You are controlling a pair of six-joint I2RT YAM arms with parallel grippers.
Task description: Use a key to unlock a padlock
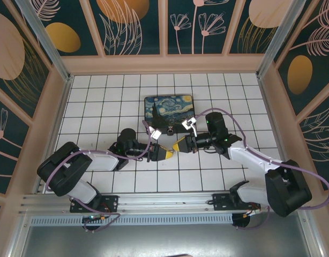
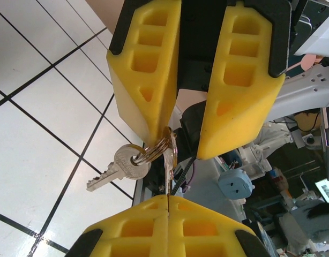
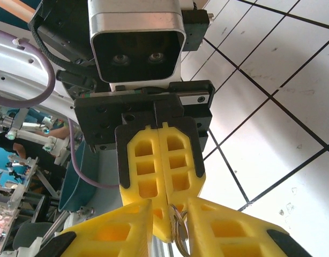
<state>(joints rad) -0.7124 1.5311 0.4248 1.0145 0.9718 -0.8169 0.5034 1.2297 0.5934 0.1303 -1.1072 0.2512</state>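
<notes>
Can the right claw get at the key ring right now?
Probably yes: the right claw is open, with the key ring sitting at the gap between its fingertips and nothing in between. The left claw is shut on a thin key on that ring.

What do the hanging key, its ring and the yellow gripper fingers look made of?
The hanging key looks like silvery metal, dull with bright glints. The key ring is thin wire, probably metal, with a yellowish sheen. The right gripper's fingers seem matte yellow plastic, with moulded hollows.
</notes>
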